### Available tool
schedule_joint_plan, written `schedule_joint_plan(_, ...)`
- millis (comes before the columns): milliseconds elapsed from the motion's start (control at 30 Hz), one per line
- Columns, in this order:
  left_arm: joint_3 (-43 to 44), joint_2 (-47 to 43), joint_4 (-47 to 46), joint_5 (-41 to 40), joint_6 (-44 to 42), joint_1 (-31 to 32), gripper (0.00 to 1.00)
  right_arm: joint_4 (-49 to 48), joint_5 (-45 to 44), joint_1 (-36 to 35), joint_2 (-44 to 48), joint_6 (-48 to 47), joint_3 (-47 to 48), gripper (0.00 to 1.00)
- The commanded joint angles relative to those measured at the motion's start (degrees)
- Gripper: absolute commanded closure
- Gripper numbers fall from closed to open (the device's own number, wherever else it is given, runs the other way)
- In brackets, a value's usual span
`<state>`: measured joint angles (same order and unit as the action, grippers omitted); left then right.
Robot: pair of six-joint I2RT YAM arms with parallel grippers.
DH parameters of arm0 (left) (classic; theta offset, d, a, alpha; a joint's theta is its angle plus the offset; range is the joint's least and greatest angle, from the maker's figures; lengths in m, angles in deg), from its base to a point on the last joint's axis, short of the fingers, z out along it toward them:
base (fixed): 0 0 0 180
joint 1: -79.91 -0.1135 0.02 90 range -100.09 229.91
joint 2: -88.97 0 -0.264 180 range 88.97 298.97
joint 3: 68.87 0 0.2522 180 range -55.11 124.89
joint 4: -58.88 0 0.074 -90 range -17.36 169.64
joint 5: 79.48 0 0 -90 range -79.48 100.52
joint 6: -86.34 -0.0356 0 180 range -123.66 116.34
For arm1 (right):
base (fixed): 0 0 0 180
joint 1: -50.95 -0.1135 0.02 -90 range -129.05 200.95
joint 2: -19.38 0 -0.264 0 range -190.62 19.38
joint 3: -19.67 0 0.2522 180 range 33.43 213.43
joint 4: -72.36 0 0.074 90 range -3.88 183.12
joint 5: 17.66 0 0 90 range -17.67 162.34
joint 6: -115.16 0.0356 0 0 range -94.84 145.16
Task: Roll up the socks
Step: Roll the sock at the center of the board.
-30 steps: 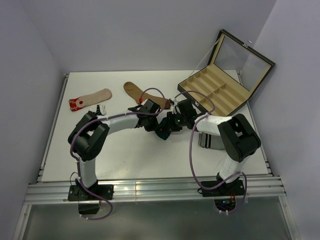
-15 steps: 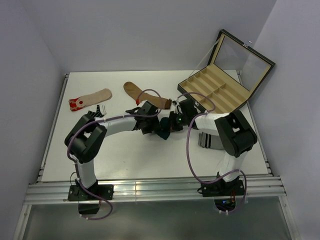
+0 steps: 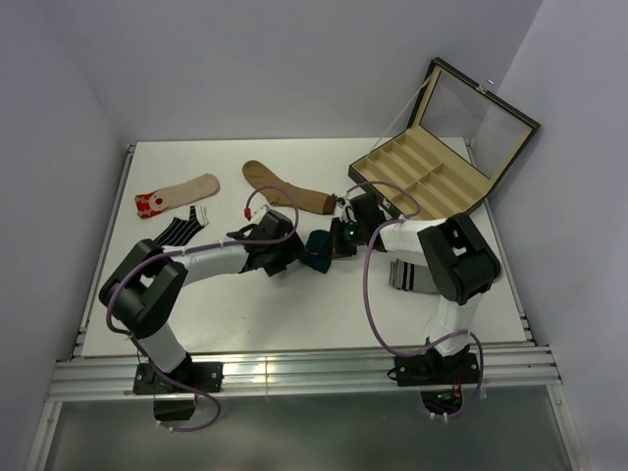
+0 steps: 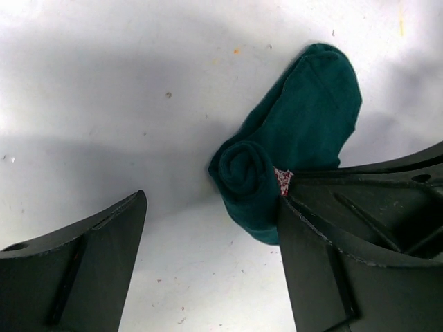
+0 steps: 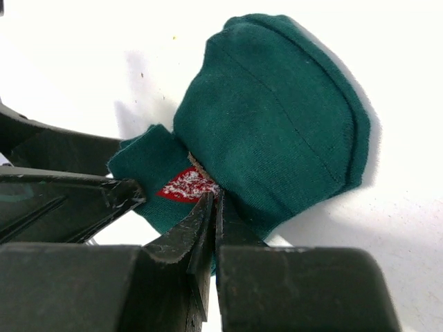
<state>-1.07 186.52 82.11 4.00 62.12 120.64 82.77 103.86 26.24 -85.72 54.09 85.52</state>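
Note:
A dark teal sock, partly rolled into a spiral, lies mid-table. My left gripper stands open just to the left of it; the roll rests against its right finger and sits between the jaws. My right gripper is shut on the sock's near edge, beside a red patch. In the top view the two grippers meet over the sock. Other socks lie flat: brown, beige red-toed, black white-striped, grey with striped cuff.
An open divided box with its lid up stands at the back right, close behind the right arm. The left arm's finger shows at the left of the right wrist view. Walls close the table on three sides.
My left gripper has opened, let go of the teal sock and drawn back left. My right gripper has closed on the sock's edge. The sock has shifted slightly left.

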Motion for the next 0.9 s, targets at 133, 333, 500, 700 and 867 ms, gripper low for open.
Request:
schedule_joint_plan(133, -7.36, -6.24, -6.74, -2.26, 7.08, -0.04, 0.2, 5.82, -5.87, 0.45, -4.06, -1.33, 0.11, 0.95)
schedule_joint_plan(333, -7.9, -4.93, -8.86, -2.44, 7.79, -0.12, 0.27, 5.82, -5.07, 0.45, -4.15, -0.54, 0.29, 0.95)
schedule_joint_plan(500, -5.62, -0.01, -7.37, -1.65, 7.7, -0.12, 0.38, 5.47, -4.99, 0.45, -3.53, -0.36, 0.02, 0.94)
schedule_joint_plan(700, -1.14, 5.71, -1.22, -2.26, 6.29, -0.21, 0.5, 4.41, -4.55, 0.19, -2.48, -1.24, -0.41, 0.9)
schedule_joint_plan(867, 1.85, 8.87, 3.87, -2.26, 4.1, -0.12, 0.52, 3.97, -7.08, -1.22, 2.26, -4.83, -1.03, 0.76)
